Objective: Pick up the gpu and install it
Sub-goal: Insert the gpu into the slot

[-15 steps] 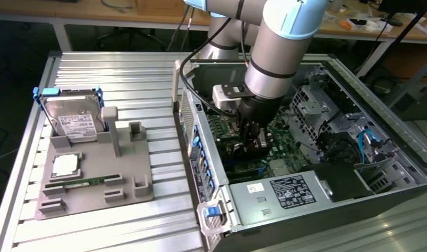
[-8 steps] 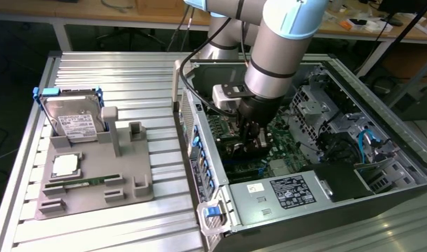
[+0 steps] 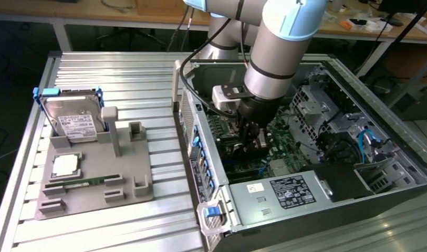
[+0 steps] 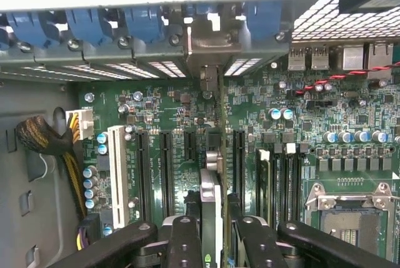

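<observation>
One step is in hand, the seating: the gripper (image 4: 212,243), fingers (image 4: 182,243) closed on the gpu (image 4: 211,208), holds the card edge-on inside the computer case (image 3: 381,181), just above the motherboard (image 4: 350,124), so the next move calls for squaring its edge to a slot (image 4: 239,155).

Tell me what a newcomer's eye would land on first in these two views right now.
The arm plunging into the open computer case, its gripper down over the motherboard. In the wrist view the gripper is shut on the gpu, held edge-on above the dark expansion slots. On the exterior view's left, a grey holder tray carries a hard drive.
</observation>
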Controlling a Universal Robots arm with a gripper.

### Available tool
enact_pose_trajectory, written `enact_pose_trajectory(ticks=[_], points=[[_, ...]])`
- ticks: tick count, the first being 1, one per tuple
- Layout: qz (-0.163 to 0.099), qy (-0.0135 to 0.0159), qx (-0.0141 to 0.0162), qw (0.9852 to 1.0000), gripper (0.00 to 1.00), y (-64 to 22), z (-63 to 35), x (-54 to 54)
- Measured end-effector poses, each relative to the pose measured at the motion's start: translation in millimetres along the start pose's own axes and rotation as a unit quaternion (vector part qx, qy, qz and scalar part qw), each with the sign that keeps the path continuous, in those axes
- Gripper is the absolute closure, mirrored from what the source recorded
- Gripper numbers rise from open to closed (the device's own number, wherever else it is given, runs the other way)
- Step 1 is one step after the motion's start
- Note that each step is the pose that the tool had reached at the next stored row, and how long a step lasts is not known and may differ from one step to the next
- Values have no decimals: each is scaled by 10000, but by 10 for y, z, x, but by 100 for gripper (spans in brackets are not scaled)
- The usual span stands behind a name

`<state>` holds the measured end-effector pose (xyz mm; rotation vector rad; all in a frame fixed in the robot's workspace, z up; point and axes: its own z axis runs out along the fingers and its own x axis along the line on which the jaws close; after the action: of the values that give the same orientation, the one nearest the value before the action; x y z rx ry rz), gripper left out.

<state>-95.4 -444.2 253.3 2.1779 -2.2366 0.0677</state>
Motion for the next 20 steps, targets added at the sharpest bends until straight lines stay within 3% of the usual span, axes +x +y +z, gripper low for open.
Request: enact_pose_trajectory(ticks=[20], points=[[-9, 0, 1, 10000, 73, 1, 5, 4]])
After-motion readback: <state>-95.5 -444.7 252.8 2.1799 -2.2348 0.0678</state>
